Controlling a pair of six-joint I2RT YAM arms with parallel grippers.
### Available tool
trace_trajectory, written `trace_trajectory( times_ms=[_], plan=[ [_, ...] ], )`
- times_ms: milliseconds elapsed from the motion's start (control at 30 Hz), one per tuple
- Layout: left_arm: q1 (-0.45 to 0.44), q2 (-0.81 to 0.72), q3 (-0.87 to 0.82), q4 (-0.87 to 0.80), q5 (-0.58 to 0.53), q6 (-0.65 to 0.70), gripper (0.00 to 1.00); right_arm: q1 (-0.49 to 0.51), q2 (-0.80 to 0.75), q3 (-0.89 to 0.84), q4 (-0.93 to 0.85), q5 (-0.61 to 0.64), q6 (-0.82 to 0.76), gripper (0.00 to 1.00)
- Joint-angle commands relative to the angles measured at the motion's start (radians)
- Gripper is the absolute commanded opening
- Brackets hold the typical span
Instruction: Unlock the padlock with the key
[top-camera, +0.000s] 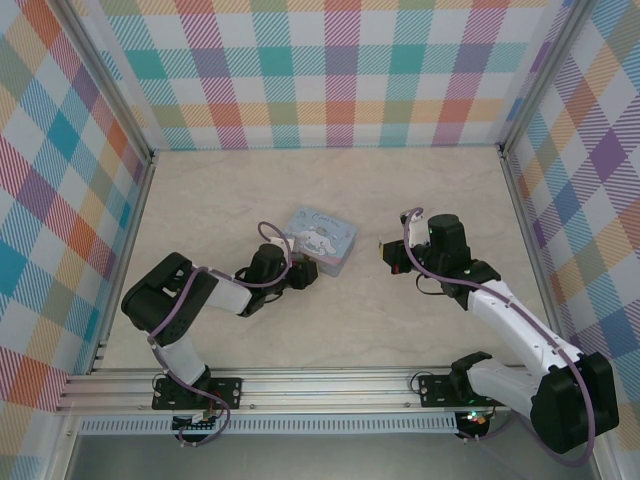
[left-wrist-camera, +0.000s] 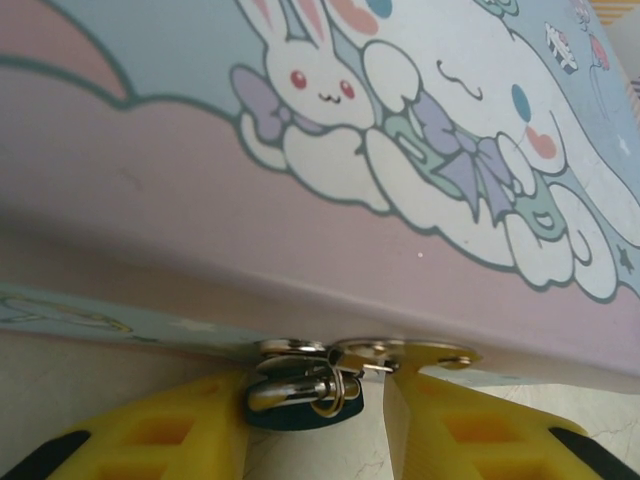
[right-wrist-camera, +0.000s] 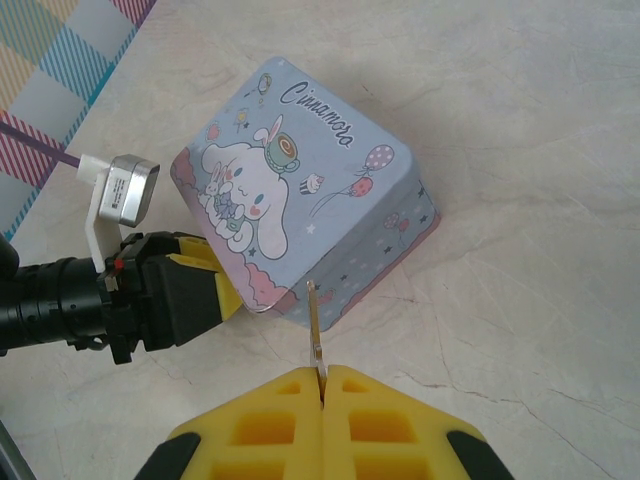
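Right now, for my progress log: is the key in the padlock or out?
Out. The right gripper pinches the key, clear of the tin; the padlock hangs on the tin's clasp between the left gripper's fingers.

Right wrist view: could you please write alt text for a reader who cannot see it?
The right gripper, yellow-fingered, pinches a thin key, its tip pointing at the near edge of a blue Cinnamoroll tin on a marbled table. The left gripper sits at the tin's left corner.

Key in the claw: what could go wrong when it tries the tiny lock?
The right claw pinches the thin key by its end, so it might twist or slip. The padlock dangles from the latch on the tin between the fingers of the left claw, one not touching, so it could swing away.
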Motion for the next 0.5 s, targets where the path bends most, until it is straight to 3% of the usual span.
trace_trajectory(
  times_ms=[0,467],
  plan=[
    [-0.031,0.042,0.015,-0.090,-0.012,-0.015,0.40,-0.005,-0.014,-0.007,0.020,-0.014,-0.006,0.02],
    [-0.059,0.049,0.067,-0.179,-0.059,-0.007,0.31,-0.005,-0.021,-0.013,0.021,-0.013,-0.004,0.02]
  ],
)
